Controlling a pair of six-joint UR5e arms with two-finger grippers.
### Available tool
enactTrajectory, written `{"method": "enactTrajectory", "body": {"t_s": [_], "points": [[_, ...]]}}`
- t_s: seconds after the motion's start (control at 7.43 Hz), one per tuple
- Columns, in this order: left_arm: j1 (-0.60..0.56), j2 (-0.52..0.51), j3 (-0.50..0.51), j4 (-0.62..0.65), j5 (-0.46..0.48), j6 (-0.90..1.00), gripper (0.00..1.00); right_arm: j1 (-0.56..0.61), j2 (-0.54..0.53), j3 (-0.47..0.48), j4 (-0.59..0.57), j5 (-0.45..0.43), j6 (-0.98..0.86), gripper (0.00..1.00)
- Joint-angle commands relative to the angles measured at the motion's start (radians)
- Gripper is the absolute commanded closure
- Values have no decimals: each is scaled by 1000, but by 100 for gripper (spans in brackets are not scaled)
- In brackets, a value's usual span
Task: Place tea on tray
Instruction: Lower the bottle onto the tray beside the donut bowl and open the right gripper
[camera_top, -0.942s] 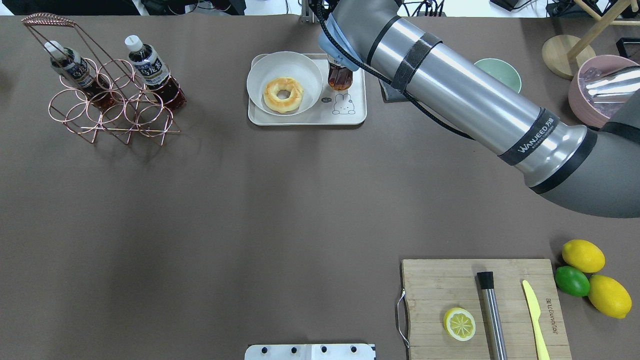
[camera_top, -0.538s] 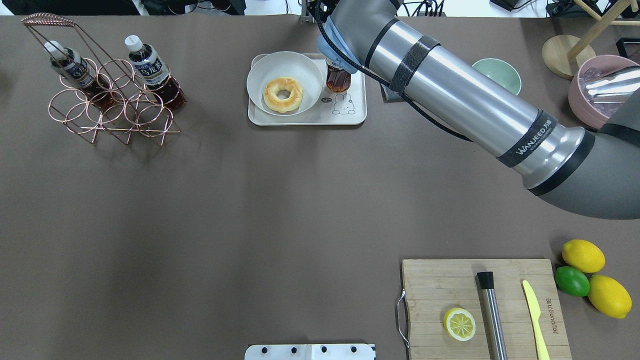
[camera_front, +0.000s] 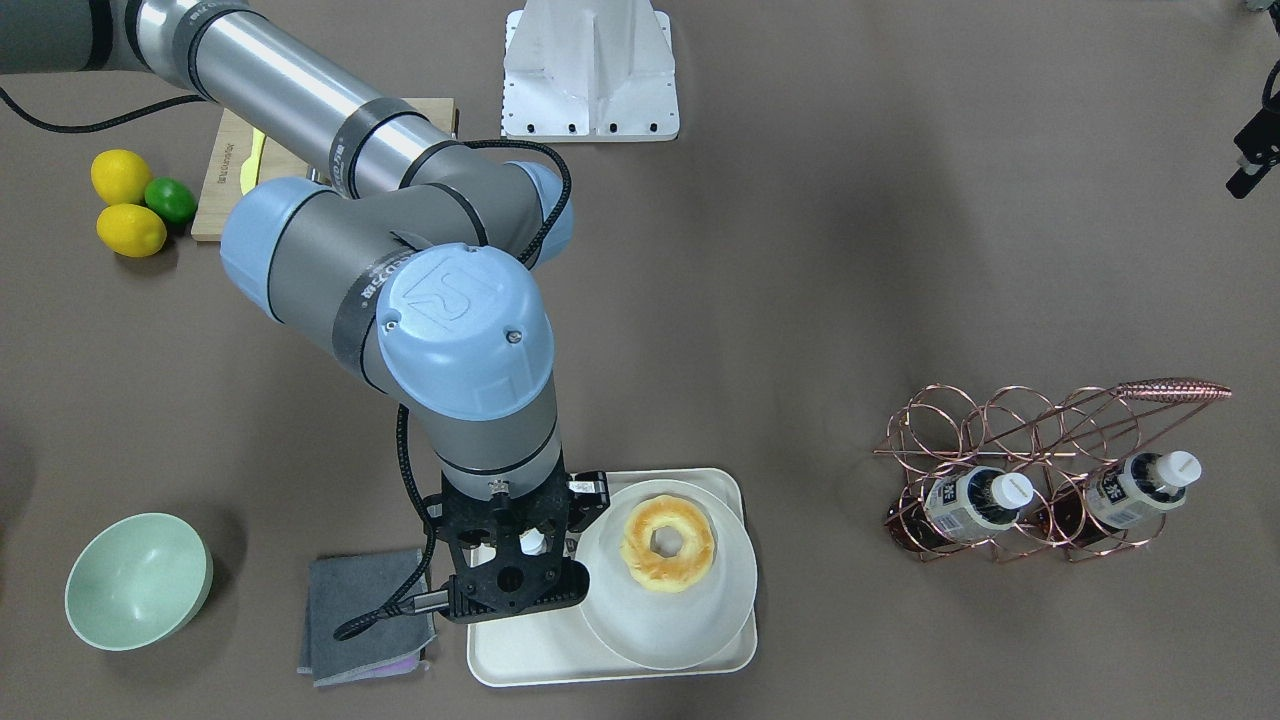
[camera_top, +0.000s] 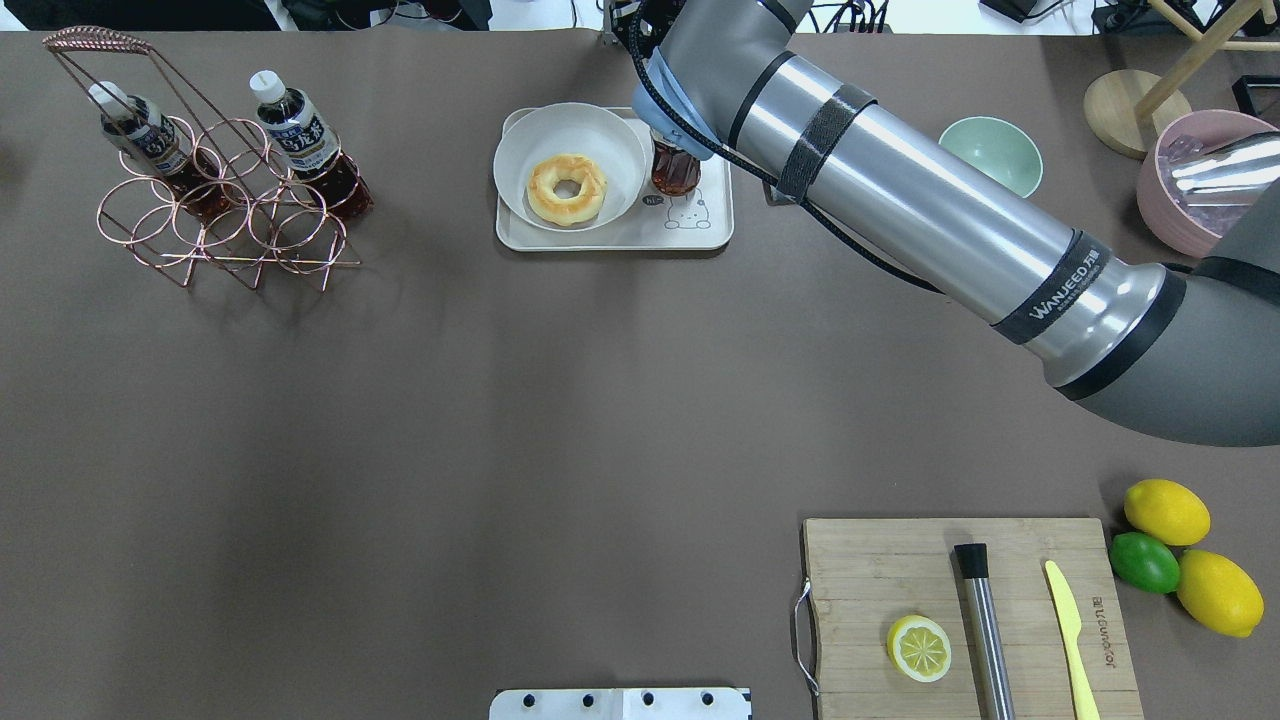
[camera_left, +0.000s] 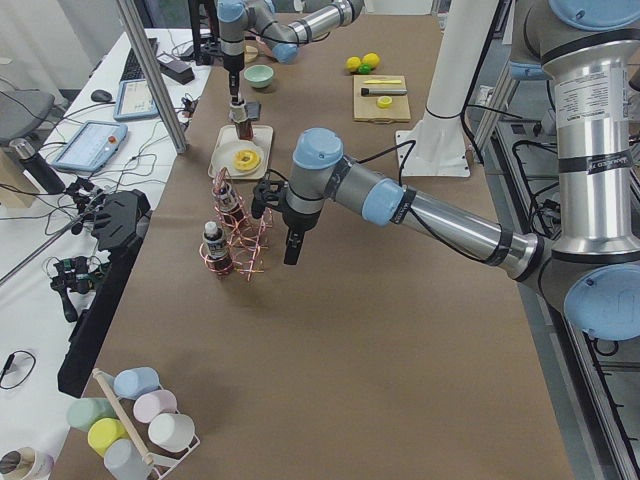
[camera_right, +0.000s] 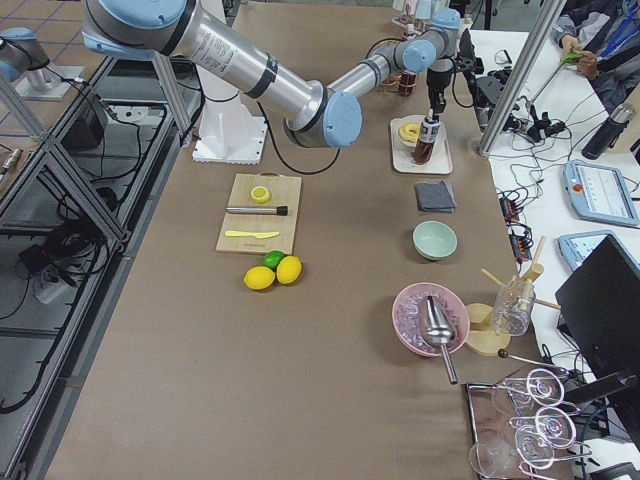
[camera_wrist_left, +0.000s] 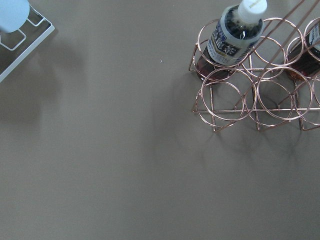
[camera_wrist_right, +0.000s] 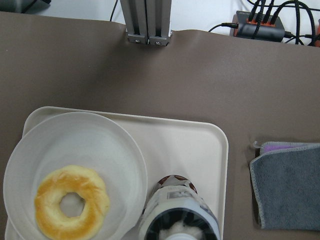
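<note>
My right gripper (camera_front: 520, 548) is shut on the neck of a tea bottle (camera_top: 676, 170) with dark brown liquid and holds it upright over the right part of the cream-white tray (camera_top: 610, 238), next to the rabbit drawing. The bottle's cap and label fill the bottom of the right wrist view (camera_wrist_right: 177, 217), with the tray (camera_wrist_right: 200, 145) below. I cannot tell if the bottle's base touches the tray. Two more tea bottles (camera_top: 300, 130) (camera_top: 150, 135) lean in a copper wire rack (camera_top: 220, 215). My left gripper (camera_left: 291, 250) hangs beside the rack; I cannot tell if it is open or shut.
A white plate with a doughnut (camera_top: 568, 188) fills the tray's left part. A grey cloth (camera_front: 365, 620) and a green bowl (camera_top: 995, 150) lie to the tray's right. A wooden cutting board (camera_top: 870, 570) with a lemon half, muddler and knife is near right, beside lemons (camera_top: 1165, 510).
My right gripper has lowered the tea bottle toward the tray; its base now covers the top of the rabbit drawing. The rack and its two bottles have not moved.
</note>
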Motion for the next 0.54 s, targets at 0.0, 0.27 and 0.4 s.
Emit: {"method": "enactTrajectory", "body": {"t_s": [0.0, 0.27, 0.4], "points": [[1, -1, 2, 0, 0, -1, 4, 0, -1, 3, 0, 0, 2, 100], [1, -1, 2, -2, 0, -1, 4, -7, -9, 5, 0, -2, 6, 1], [1, -1, 2, 0, 0, -1, 4, -7, -17, 24, 0, 0, 5, 0]]}}
